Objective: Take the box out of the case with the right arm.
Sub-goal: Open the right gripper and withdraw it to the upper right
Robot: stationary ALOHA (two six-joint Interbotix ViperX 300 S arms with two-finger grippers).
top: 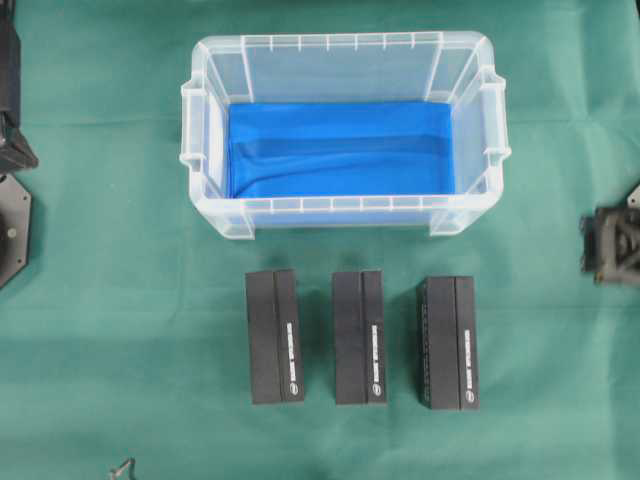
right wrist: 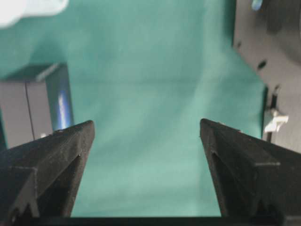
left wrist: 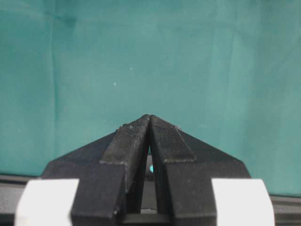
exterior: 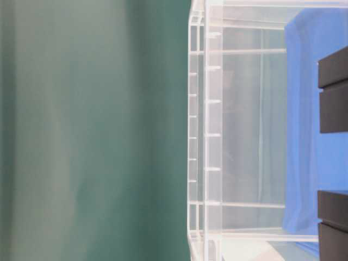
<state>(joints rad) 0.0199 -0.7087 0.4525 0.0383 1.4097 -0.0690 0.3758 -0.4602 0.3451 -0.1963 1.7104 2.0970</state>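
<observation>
the case (top: 345, 215) sits on the green counter (top: 120, 330) toward the far side, near the middle from left to right. it is clear plastic with rim handles at its left and right ends and a blue lining (top: 340, 150) across the bottom. from overhead nothing but the lining shows inside it.

three black boxes lie on the counter just near of the case, in a row and apart from one another: the left box (top: 274, 336), the middle box (top: 359, 336) and the right box (top: 448, 342). each lies lengthwise, near to far, with a white strip of print along its right part. none touches the case.

the right gripper (right wrist: 146, 136) is at the far right edge of the overhead view (top: 610, 245), well apart from the case and to the right of the right box. its jaws stand wide open with only green cloth between them, holding nothing. in its wrist view a black box (right wrist: 35, 106) shows at the left, beyond the left jaw, blurred.

the left gripper (left wrist: 149, 123) has its jaws pressed together at the tips, with nothing between them, over bare green cloth. the left arm (top: 12, 120) shows only at the far left edge of the overhead view, well apart from the case.

the table-level view is turned on its side and shows the case wall (exterior: 217, 136), the lining and black box ends (exterior: 333, 98) at the right edge.
</observation>
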